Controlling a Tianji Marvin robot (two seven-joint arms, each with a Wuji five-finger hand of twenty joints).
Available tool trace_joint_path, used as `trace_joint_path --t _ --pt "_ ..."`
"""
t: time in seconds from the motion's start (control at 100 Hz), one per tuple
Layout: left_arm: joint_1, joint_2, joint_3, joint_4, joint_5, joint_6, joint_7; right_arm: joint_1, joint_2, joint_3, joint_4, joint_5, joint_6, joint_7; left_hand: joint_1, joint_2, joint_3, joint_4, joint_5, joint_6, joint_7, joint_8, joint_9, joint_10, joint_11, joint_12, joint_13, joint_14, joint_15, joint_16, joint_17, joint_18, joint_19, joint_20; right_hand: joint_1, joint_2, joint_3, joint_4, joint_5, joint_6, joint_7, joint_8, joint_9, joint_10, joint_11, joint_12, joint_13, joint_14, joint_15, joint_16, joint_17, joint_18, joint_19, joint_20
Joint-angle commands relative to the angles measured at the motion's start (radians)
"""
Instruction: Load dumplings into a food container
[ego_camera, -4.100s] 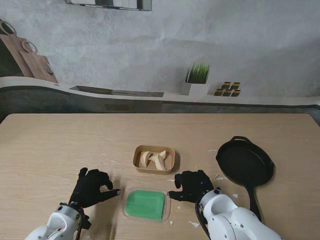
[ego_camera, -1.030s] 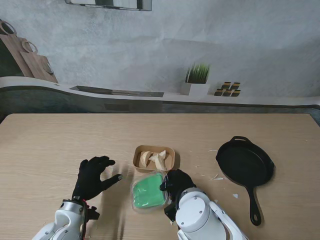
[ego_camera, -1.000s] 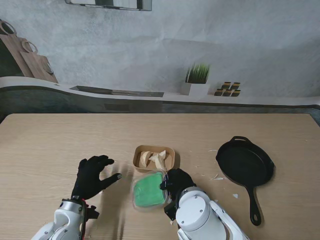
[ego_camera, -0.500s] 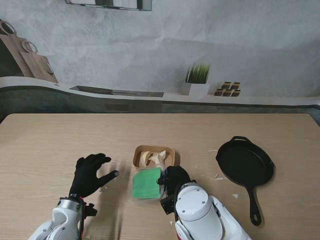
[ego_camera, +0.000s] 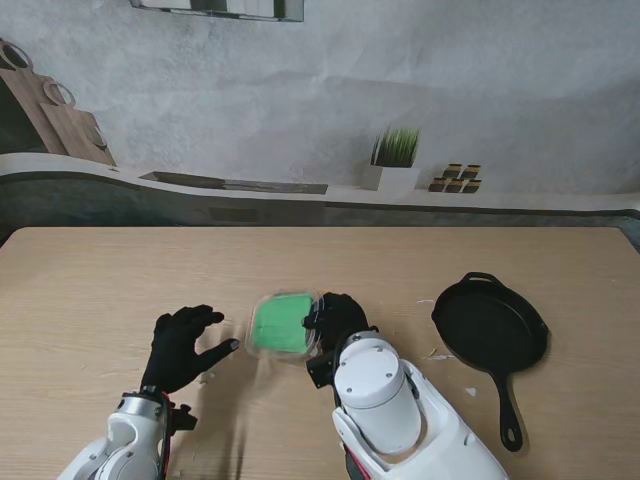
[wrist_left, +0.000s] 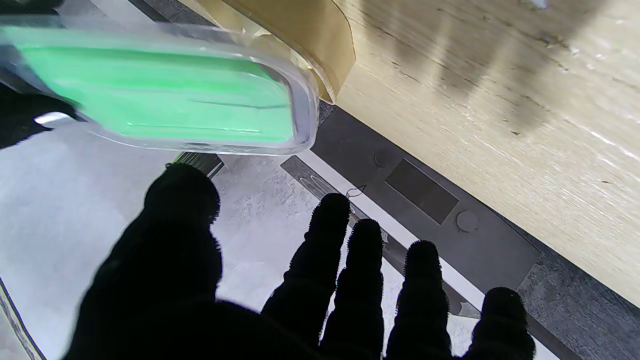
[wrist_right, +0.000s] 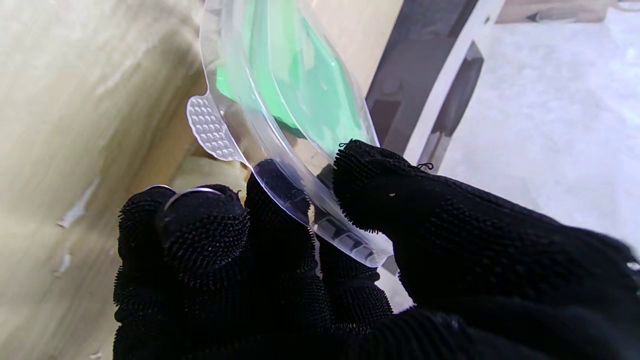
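My right hand (ego_camera: 335, 318) is shut on the green-centred clear plastic lid (ego_camera: 280, 325), pinching its rim between thumb and fingers (wrist_right: 280, 190). It holds the lid (wrist_right: 295, 85) over the brown dumpling container, which the lid hides in the stand view. In the left wrist view the lid (wrist_left: 160, 95) hovers beside the container's brown wall (wrist_left: 310, 30). The dumplings are hidden. My left hand (ego_camera: 183, 345) is open with fingers spread (wrist_left: 320, 260), above the table just left of the lid, holding nothing.
A black cast-iron pan (ego_camera: 490, 335) lies on the table's right side, handle pointing toward me. Small white scraps (ego_camera: 435, 353) dot the wood near the pan. A potted grass plant (ego_camera: 392, 158) stands on the ledge behind the table.
My right hand picked the lid up from the table near me and carried it farther away, over the dumpling container, now hiding it. My left hand stayed nearly in place.
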Motion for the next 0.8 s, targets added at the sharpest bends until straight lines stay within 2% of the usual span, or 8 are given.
trace_joint_path --t 0.0,0.3,0.56,0.79 --pt "0.000 -0.005 0.002 -0.003 -0.004 0.000 -0.014 0.017 -0.017 0.001 0.009 0.012 -0.012 0.009 0.021 0.037 -0.026 0.034 -0.033 -0.019 -0.015 -0.008 -0.027 -0.006 -0.011 -0.007 -0.033 -0.012 -0.018 -0.013 -0.012 -0.028 0.014 0.029 0.080 0.041 0.049 -0.018 -0.009 -0.058 0.041 0.022 0.003 -0.019 0.052 0.020 -0.010 0.052 0.031 0.014 -0.014 -0.004 0.073 0.036" --pt "-0.003 -0.006 0.004 -0.002 -0.009 0.008 -0.017 0.065 -0.034 0.006 0.086 -0.010 0.004 -0.018 0.026 0.038 -0.038 0.035 -0.039 -0.015 -0.006 -0.005 -0.029 -0.007 -0.011 -0.008 -0.032 -0.012 -0.021 -0.015 -0.011 -0.027 0.011 0.030 0.080 0.036 0.050 -0.015 -0.005 -0.050 0.043 0.016 0.008 -0.009 0.054 0.020 0.001 0.058 0.041 0.020 -0.006 0.007 0.076 0.050" --pt "-0.007 -0.005 0.010 0.001 -0.010 0.017 -0.024 0.083 -0.045 0.017 0.118 -0.008 0.030 -0.026 0.029 0.039 -0.044 0.036 -0.039 -0.010 -0.008 -0.007 -0.029 -0.005 -0.012 -0.008 -0.032 -0.012 -0.023 -0.015 -0.011 -0.027 0.010 0.030 0.079 0.036 0.048 -0.014 -0.005 -0.046 0.042 0.010 0.010 -0.004 0.053 0.019 0.007 0.056 0.044 0.021 0.004 0.011 0.078 0.057" --pt "-0.008 -0.005 0.010 0.002 -0.012 0.019 -0.026 0.106 -0.058 0.022 0.159 -0.023 0.057 -0.040 0.032 0.039 -0.048 0.037 -0.039 -0.007 -0.010 -0.008 -0.030 -0.006 -0.012 -0.009 -0.033 -0.011 -0.024 -0.014 -0.011 -0.027 0.009 0.029 0.094 0.059 -0.004 -0.002 -0.025 -0.030 0.048 -0.014 -0.005 0.011 0.054 0.010 -0.010 0.064 0.038 0.021 -0.008 0.007 0.070 0.064"
